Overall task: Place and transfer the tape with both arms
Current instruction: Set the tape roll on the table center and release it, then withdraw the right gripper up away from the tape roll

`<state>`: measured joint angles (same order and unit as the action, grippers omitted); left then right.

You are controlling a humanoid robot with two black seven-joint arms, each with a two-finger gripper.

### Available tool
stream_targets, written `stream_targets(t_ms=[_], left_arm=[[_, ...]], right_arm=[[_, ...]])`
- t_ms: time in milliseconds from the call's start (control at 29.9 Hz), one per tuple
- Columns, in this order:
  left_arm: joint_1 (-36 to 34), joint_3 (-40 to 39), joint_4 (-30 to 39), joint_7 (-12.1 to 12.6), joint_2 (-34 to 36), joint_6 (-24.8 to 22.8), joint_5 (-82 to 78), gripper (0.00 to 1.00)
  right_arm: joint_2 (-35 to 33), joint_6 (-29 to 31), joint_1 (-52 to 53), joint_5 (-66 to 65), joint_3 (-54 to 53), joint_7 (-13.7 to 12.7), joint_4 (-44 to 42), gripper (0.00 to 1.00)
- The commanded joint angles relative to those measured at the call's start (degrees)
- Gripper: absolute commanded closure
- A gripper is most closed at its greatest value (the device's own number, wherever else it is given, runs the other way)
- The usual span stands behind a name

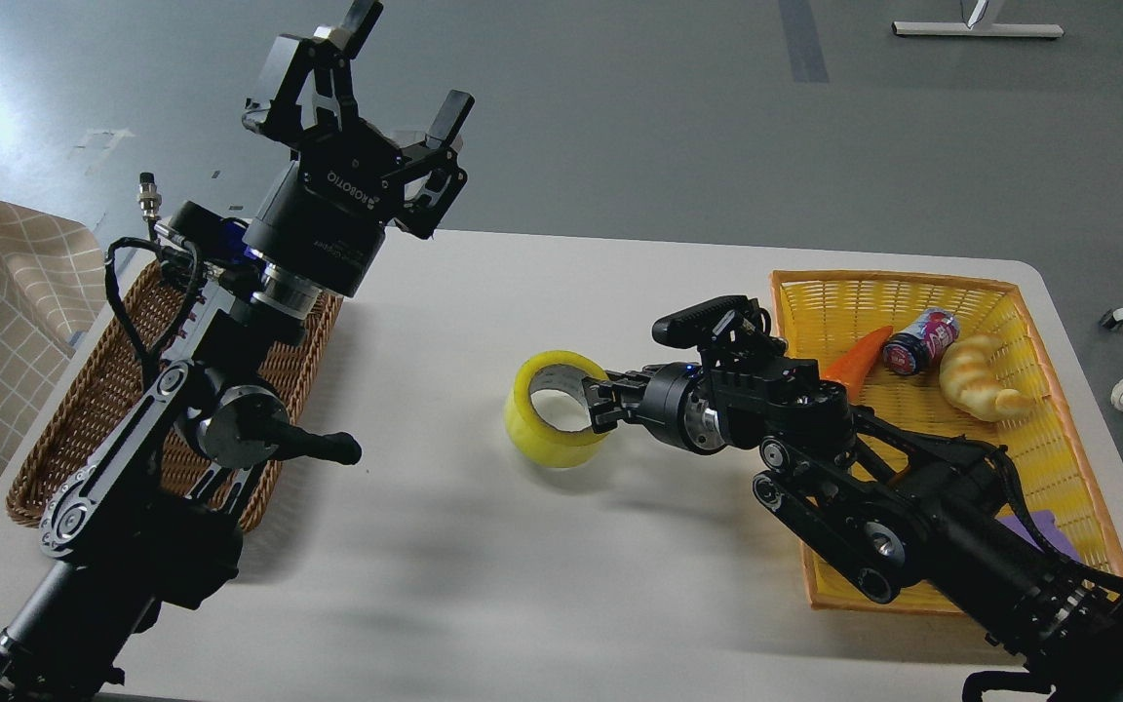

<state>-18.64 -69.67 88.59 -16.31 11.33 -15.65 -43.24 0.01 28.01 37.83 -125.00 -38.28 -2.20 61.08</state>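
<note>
Two arms are in your view. Your right gripper (593, 402) clamps the wall of the tape (552, 409), which sits mid-tabletop, nearer the yellow basket (1059, 429) along the right edge. Your left gripper (406, 73) is raised with fingers spread wide, above the brown basket (84, 409) at the left edge.

Black arms (230, 409), silver caps, ROBOTIQ lettering.

Left arm: raised, wrist angled upward, hand (396, 93) with fingers spread wide apart, holding nothing. Right arm: extended low and leftward, hand (599, 402) with fingers drawn close.
</note>
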Motion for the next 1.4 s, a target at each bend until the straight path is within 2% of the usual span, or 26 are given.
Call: stream_targets(t_ms=[0,201,301,334,368,401,435,535,568,602,635,970,1137,1237,1371], left_arm=[[0.0,0.0,0.1,0.0,0.0,0.1,0.0,0.02],[0.1,-0.4,0.2,0.0,0.3,0.1,0.0,0.02],[0.2,-0.5,0.2,0.0,0.2,0.1,0.0,0.02],[0.2,-0.5,0.2,-0.1,0.3,0.1,0.0,0.02],[0.2,-0.5,0.2,0.0,0.2,0.1,0.0,0.02],[0.2,-0.5,0.2,0.0,0.2,0.1,0.0,0.02],[0.3,-0.5,0.2,-0.1,0.2,0.0,0.0,0.02],[0.4,-0.5,0.2,-0.1,0.2,0.0,0.0,0.02],[0.4,-0.5,0.2,-0.1,0.2,0.0,0.0,0.02],[0.4,-0.5,0.2,-0.1,0.2,0.0,0.0,0.02],[0.4,-0.5,0.2,-0.1,0.2,0.0,0.0,0.02],[0.4,-0.4,0.1,-0.1,0.2,0.0,0.0,0.02],[0.4,-0.3,-0.2,0.0,0.7,0.0,0.0,0.02],[0.4,-0.3,-0.4,0.0,1.5,0.0,-0.1,0.02],[0.4,-0.2,-0.6,0.0,3.2,0.1,-0.2,0.02]], right_arm=[[0.0,0.0,0.1,0.0,2.1,0.0,0.0,0.96],[0.0,0.0,0.3,0.0,2.1,0.0,0.0,0.95],[0.0,0.0,0.2,0.0,1.6,0.0,0.1,0.84],[0.0,0.0,0.2,0.0,1.4,0.0,0.0,0.68],[0.0,0.0,0.2,0.0,0.8,0.0,0.0,0.57],[0.0,0.0,0.2,0.0,0.7,0.0,-0.1,0.53],[0.0,0.0,0.2,0.0,0.1,0.0,0.0,0.43],[0.0,0.0,0.1,0.0,-1.2,0.0,0.0,0.24],[0.0,0.0,0.1,0.0,-1.5,0.0,0.0,0.21],[0.0,0.0,0.0,0.0,-2.4,0.0,0.0,0.06],[0.0,0.0,-0.3,0.0,-3.2,0.0,0.0,0.03],[0.0,0.0,0.0,0.0,-8.9,-0.1,1.8,0.01],[0.0,-1.3,-1.7,1.4,-14.5,0.5,7.7,0.0],[-2.5,-1.1,-5.4,9.7,-18.3,0.5,13.0,0.0],[-10.5,-0.7,-7.1,26.1,-21.0,0.5,20.5,0.0]])
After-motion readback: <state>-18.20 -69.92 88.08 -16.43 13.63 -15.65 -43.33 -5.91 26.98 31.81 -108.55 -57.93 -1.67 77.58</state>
